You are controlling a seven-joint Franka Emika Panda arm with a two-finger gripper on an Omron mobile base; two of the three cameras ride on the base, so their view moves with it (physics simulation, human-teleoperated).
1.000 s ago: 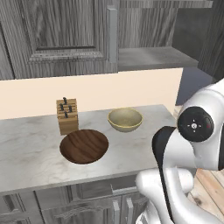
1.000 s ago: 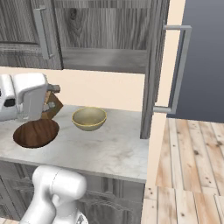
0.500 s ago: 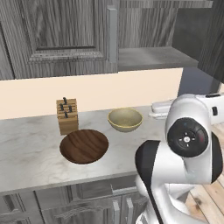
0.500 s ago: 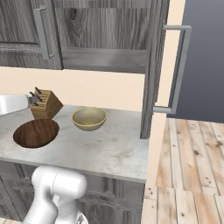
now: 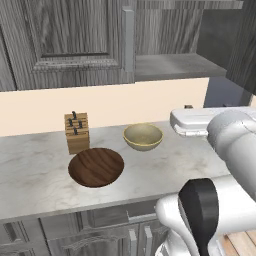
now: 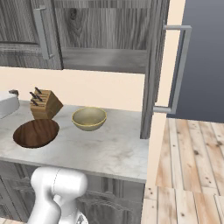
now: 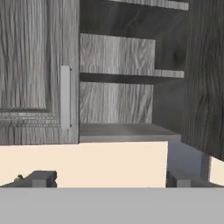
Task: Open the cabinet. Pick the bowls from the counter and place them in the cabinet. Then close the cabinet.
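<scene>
Cabinet (image 7: 39, 70): on the wall above the counter, dark grey wood grain. Its left door is shut, with a long vertical bar handle (image 7: 65, 97) near the inner edge. Its right door (image 6: 153, 65) stands swung out, edge-on in the right base view, its bar handle (image 6: 178, 70) facing the room. The open half shows grey shelves (image 7: 127, 130) with nothing on them.

Counter (image 5: 30, 180): long pale marbled slab with a thick edge, under the cabinet, against a cream wall. Both bowls and the knife block sit on it.

Lower cabinets (image 5: 100, 235): grey fronts beneath the counter edge.

Floor (image 6: 188, 175): light wood planks to the right of the counter.

Arm (image 5: 220, 165): white with dark joints, rising at the lower right of the left base view, its hand stretched level above the counter's right part.

Wooden bowl (image 5: 96, 166): wide, shallow, dark brown, near the counter's front edge, just in front of the knife block.

Tan bowl (image 5: 143, 136): smaller and deeper, beige, upright, behind and to the right of the wooden bowl, apart from it.

Knife block (image 5: 76, 132): light wood with dark handles sticking up, near the wall, left of the tan bowl.

Gripper (image 7: 109, 179): released, jaws spread wide with nothing between them, facing the cabinet's open half; both fingertips (image 7: 41, 178) show at the bottom of the hand view.
</scene>
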